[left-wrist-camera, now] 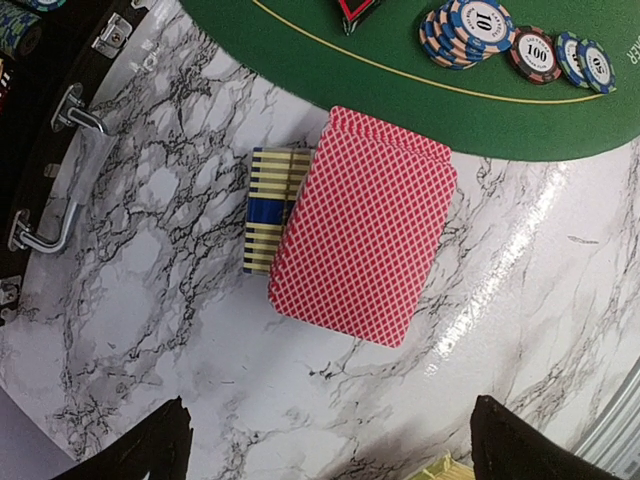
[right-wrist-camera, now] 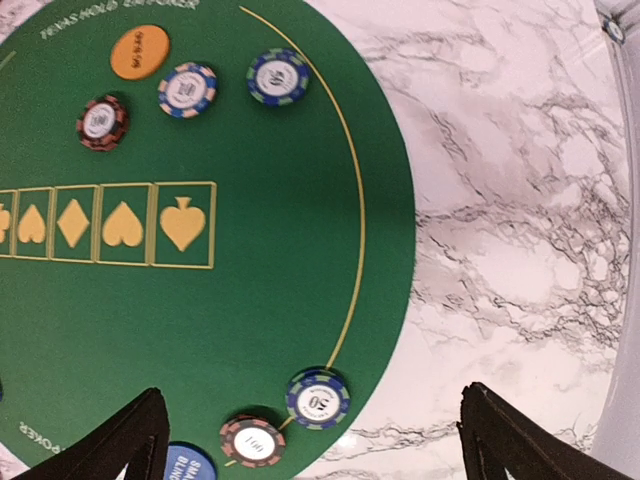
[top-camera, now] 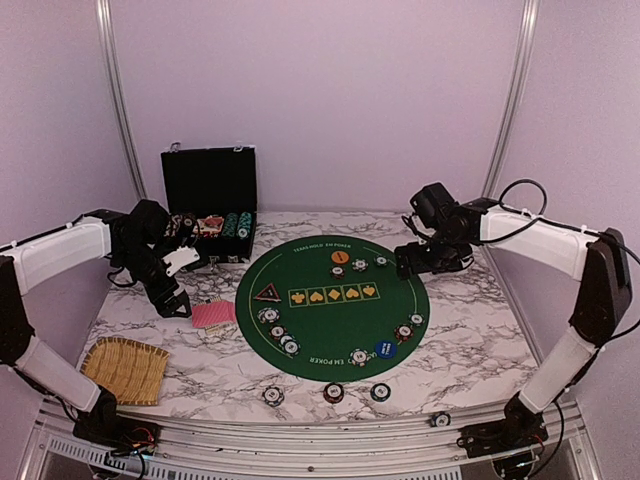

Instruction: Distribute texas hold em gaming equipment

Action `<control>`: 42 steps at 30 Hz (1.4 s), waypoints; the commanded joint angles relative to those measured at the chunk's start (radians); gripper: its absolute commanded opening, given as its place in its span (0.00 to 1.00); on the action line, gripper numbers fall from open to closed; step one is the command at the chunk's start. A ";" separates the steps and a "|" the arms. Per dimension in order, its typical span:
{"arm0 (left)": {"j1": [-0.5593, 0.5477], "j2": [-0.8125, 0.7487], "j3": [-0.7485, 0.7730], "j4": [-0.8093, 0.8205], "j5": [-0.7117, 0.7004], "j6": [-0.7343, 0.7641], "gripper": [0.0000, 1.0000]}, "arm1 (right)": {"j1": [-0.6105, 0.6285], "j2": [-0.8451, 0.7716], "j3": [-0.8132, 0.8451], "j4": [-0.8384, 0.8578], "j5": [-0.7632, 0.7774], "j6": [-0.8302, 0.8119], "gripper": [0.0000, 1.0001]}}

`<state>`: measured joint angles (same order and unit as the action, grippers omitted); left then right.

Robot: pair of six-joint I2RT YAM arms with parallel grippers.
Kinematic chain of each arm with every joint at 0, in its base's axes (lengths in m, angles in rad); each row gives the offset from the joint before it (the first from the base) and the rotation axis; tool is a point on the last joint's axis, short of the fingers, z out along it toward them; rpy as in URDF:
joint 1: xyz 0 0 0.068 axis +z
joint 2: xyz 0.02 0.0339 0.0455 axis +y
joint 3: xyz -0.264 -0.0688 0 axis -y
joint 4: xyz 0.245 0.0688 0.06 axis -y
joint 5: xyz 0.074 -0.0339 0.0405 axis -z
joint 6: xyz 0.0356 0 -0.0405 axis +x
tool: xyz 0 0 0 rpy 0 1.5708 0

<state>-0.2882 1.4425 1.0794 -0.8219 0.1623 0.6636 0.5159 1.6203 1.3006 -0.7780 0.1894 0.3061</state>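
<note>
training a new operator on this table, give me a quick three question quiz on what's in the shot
1. True or false: the red-backed card deck lies in the middle of the green poker mat.
2. How many poker chips sit in the row by the orange button? A one, B three, C six.
3. Which claw hovers over the deck?
Key: 1 false, it lies on the marble table beside the mat; 2 B; 3 the left claw, open.
</note>
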 commanded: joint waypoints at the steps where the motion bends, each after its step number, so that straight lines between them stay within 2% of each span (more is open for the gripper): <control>1: -0.009 -0.015 -0.040 0.068 -0.024 0.058 0.99 | 0.101 0.020 0.106 -0.003 -0.032 0.069 0.99; 3: -0.009 -0.018 -0.057 0.086 -0.029 0.066 0.99 | 0.162 0.083 0.180 -0.001 -0.047 0.091 0.95; 6: -0.008 -0.030 -0.077 0.104 -0.042 0.074 0.99 | 0.247 0.229 0.336 -0.003 -0.075 0.120 0.83; 12: 0.030 -0.060 -0.110 0.120 -0.044 0.085 0.99 | 0.370 0.586 0.762 -0.046 -0.131 0.153 0.56; 14: 0.055 -0.071 -0.127 0.124 -0.029 0.099 0.99 | 0.398 0.707 0.962 -0.082 -0.142 0.163 0.45; 17: 0.086 -0.092 -0.155 0.130 -0.005 0.122 0.99 | 0.420 0.841 1.116 -0.091 -0.177 0.195 0.36; 24: 0.097 -0.097 -0.190 0.154 0.020 0.126 0.99 | 0.442 0.886 1.063 0.051 -0.259 0.271 0.25; 32: 0.096 -0.056 -0.205 0.214 0.018 0.102 0.99 | 0.460 0.920 1.043 0.095 -0.272 0.288 0.14; 42: 0.081 -0.042 -0.244 0.233 0.023 0.139 0.99 | 0.473 0.949 1.044 0.137 -0.275 0.307 0.11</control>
<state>-0.1978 1.3880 0.8619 -0.6022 0.1661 0.7769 0.9707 2.5336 2.3394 -0.6838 -0.0814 0.5922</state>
